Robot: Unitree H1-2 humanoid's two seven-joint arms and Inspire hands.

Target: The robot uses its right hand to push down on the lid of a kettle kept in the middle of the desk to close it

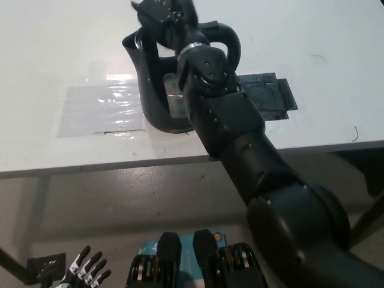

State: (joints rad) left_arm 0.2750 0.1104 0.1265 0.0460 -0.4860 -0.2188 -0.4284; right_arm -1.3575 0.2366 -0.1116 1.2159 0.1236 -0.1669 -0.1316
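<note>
Kettle first: the black, round-bodied plastic kettle (155, 90) is standing upright near the middle of the white desk (54, 54). Its pointed spout is facing the left of the picture, and its curved black handle (227, 42) is sticking out on the other side. A clear strip on its side is showing a pale patch. The kettle's bottom is sitting between two flat patches on the desk, a shiny see-through plastic sheet (99, 108) on one side and a dark grey square mat (267, 96) on the other.

The robot's black right hand (165, 13) is lying over the top of the kettle, right where the lid (157, 25) is. The hand is covering most of the lid, so it is hard to see if the lid is flat down or tipped up. The fingers are looking bunched close together, pressing on the top and not wrapping around anything. The long black arm is reaching up from the bottom right and is hiding part of the kettle's side.

The white left hand (84, 270) is resting low at the bottom left, below the desk edge. Its fingers are spreading apart and holding nothing.
</note>
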